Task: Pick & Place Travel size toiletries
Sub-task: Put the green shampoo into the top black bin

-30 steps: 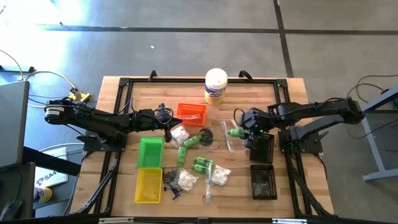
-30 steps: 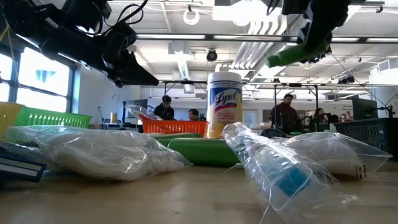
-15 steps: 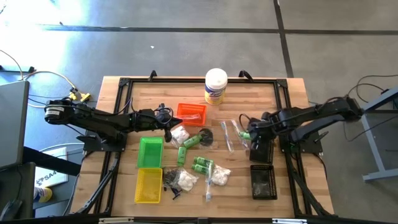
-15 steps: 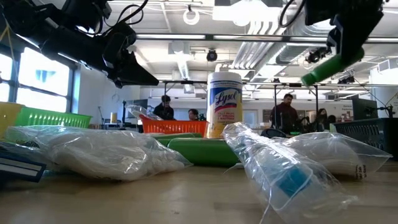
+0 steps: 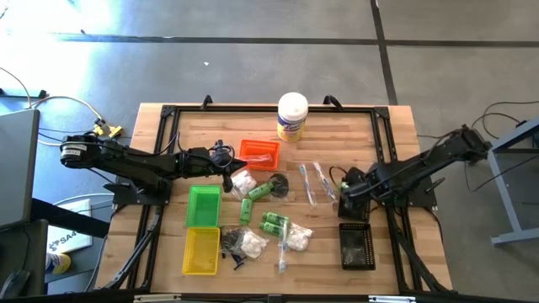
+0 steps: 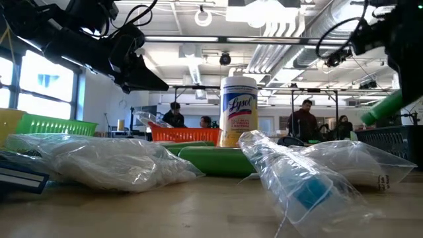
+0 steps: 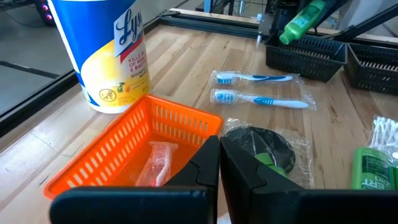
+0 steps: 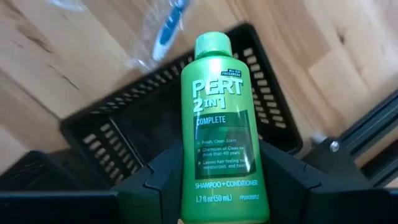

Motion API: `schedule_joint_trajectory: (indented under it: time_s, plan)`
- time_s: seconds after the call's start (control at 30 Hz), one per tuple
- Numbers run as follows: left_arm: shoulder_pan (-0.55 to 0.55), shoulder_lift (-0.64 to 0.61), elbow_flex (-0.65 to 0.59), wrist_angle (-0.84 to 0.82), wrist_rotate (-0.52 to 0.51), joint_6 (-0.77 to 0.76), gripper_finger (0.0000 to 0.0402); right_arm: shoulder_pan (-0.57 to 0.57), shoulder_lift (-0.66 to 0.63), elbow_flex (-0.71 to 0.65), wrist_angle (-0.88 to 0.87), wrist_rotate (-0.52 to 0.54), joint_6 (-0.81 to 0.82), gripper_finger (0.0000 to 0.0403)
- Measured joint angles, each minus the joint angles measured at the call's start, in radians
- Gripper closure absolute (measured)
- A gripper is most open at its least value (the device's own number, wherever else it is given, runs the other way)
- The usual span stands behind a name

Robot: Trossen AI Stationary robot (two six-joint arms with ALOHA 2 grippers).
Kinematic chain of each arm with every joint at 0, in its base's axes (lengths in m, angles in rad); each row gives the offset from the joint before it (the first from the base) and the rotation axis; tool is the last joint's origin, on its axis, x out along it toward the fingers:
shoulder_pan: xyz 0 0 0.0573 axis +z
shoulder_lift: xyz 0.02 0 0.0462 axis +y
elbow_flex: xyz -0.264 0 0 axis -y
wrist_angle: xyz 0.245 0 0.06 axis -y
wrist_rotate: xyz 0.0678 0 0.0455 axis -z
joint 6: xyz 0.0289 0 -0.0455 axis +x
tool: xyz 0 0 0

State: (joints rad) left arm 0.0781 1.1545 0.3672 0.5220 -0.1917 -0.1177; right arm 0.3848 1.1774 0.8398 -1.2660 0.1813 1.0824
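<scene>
Right wrist view showed a green Pert shampoo bottle (image 8: 224, 124) pinched between the right gripper (image 8: 225, 180)'s jaws, its long axis running straight out from the jaws with the cap at the far end. Directly beyond and beneath the cap, an empty black mesh tray (image 8: 186, 124) was seen, with a wrapped toothbrush (image 8: 163, 31) lying on the worktop (image 8: 56, 56) past the tray's far wall. The coming move was judged to turn on this: the bottle was held above the tray, cap pointing across the tray's opening, so only a lowering and a spreading of the jaws would be needed. In the high view the right gripper (image 5: 347, 183) was placed just over that tray's inner edge. The left gripper (image 7: 219, 163), jaws pressed together on nothing, was held over the near rim of the orange tray (image 7: 112, 155), well apart from the black tray; the right arm was clearly the nearer one.
</scene>
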Motion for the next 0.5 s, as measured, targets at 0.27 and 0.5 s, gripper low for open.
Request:
schedule_joint_trajectory:
  time_s: [0.27, 0.5]
  plan:
    - [0.0, 0.0, 0.0, 0.0, 0.0, 0.0, 0.0394, 0.072, 0.0, -0.07, 0.053, 0.0, 0.191, 0.024]
    - [0.0, 0.0, 0.0, 0.0, 0.0, 0.0, 0.0394, 0.08, 0.018, -0.156, 0.205, -0.005, 0.229, 0.0242]
